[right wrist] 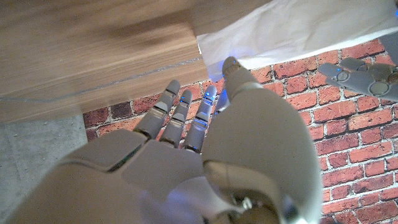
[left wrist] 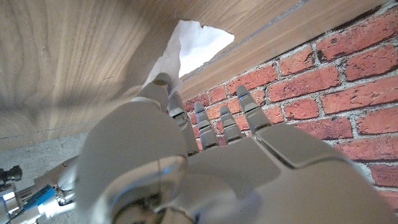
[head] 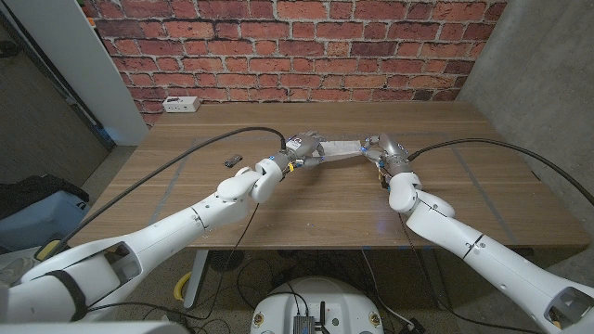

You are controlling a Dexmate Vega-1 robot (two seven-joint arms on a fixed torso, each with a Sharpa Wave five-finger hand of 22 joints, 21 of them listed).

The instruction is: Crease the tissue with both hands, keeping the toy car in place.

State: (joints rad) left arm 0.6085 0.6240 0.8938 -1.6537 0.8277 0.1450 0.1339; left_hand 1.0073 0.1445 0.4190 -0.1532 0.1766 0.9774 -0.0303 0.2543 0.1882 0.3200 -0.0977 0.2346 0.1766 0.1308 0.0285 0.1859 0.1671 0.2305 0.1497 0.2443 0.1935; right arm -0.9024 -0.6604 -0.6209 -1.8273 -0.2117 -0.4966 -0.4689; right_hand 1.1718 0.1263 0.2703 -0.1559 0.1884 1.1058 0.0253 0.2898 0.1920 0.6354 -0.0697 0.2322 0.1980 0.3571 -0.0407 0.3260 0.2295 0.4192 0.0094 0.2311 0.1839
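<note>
Tissue [head: 339, 148], white and soft, stretches between our left hand [head: 299, 148] and right hand [head: 382, 150] above the wooden bench [head: 464, 186]; our right hand's fingers pinch it.

Tissue [head: 340, 148] lies between left robot hand [head: 299, 148] and right robot hand [head: 382, 149].

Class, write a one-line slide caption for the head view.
Both robot hands, left hand and right hand, meet at the white tissue on the wooden table.

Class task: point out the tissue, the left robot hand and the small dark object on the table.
tissue [head: 342, 148], head view, middle of the white sheet.
left robot hand [head: 299, 148], head view, its back.
small dark object [head: 232, 160], head view, its centre.
</note>
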